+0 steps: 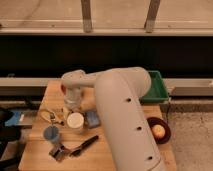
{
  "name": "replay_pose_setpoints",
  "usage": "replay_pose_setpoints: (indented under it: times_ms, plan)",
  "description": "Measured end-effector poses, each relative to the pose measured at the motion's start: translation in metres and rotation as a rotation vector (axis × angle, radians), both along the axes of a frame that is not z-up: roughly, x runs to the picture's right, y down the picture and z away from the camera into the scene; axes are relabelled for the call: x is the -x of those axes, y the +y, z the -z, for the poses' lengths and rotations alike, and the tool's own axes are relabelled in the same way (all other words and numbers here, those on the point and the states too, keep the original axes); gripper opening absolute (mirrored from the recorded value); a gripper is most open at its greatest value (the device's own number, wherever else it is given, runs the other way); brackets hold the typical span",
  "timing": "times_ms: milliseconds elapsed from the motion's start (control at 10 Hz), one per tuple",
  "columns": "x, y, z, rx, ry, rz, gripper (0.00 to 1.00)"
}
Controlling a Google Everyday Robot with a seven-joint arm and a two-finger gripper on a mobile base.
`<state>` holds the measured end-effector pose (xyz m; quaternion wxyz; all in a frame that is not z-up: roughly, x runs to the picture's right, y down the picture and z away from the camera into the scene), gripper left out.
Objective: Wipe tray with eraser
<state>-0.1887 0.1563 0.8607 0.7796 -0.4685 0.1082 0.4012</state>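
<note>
The green tray (158,86) stands at the table's back right, largely hidden behind my big white arm. My gripper (73,106) hangs from the wrist over the left middle of the wooden table (40,150), just above and behind a white cup (75,122). It is well to the left of the tray. I cannot make out a small dark eraser block; it may be hidden under the gripper or the arm.
A light-blue block (92,119) lies right of the white cup. A blue cup (51,134) and a black-handled tool (82,145) are at the front left. Small yellowish items (51,116) lie left of the cup. A dark red bowl (159,130) sits at the right.
</note>
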Motion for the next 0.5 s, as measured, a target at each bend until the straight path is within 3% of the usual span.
replay_pose_setpoints:
  times_ms: [300,400,500]
  plan:
    - [0.003,0.001,0.001,0.001,-0.003,0.003,0.12]
    - [-0.006,0.001,0.002,-0.011,0.047,0.017,0.02]
    - [-0.010,0.002,0.005,-0.029,0.094,0.032,0.00]
